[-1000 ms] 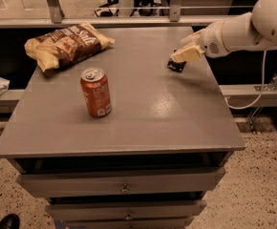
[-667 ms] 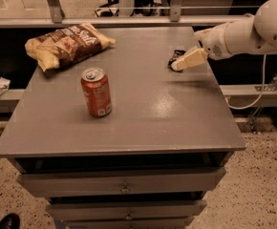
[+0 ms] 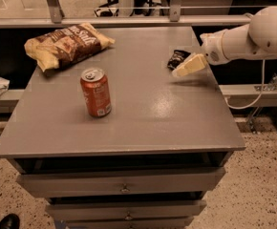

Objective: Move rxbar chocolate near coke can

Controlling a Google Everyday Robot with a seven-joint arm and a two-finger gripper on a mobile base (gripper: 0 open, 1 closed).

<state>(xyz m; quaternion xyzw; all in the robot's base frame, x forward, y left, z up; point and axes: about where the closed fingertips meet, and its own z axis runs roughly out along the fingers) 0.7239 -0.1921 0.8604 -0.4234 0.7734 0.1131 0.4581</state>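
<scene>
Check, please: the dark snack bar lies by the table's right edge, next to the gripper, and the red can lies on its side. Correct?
No. The camera view shows the red can standing upright. The snack bar does lie by the right edge of the table, next to the gripper.

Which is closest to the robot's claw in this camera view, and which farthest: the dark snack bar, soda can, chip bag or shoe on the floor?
From the gripper, over the right rear of the table:
1. rxbar chocolate, right beside it.
2. coke can, centre-left, and chip bag, rear left: too close to call.
3. shoe, on the floor, bottom left.
</scene>
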